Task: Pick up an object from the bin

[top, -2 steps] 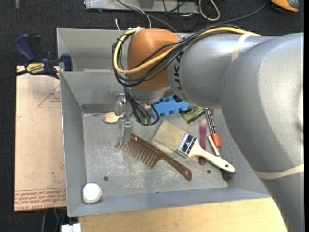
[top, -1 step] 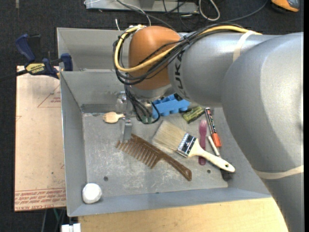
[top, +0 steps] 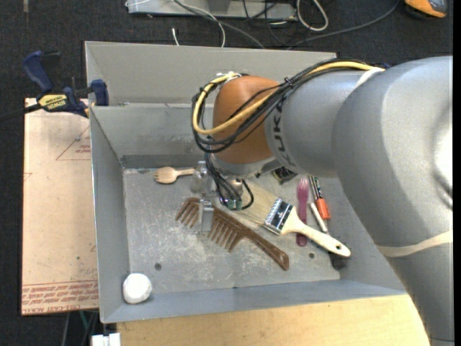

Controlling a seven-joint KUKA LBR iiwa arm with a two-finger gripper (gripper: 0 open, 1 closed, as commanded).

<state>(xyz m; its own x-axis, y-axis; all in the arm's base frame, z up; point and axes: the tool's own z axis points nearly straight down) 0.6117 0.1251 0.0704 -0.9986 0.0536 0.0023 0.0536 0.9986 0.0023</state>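
A brown comb is what the gripper [top: 207,216] is down on, pretty much mid-bin. There's just one long-handled comb [top: 248,239], with its teeth showing on both sides of the tool. Honestly can't tell if the gripper is open or closed; the wrist and its wiring hide that bit.

If I were doing this, I'd commit to the comb and pinch across its spine rather than the teeth, since it lies flat and would probably skid. Keep clear of the paintbrush [top: 306,229] close by on the right. The spoon [top: 167,174] and the white round thing [top: 137,288] are well apart, no worry there.

The bin [top: 108,215] floor is scuffed grey metal with sloped walls, so stuff likely slides. Outside it's dark carpet [top: 72,13] with cables [top: 310,9].
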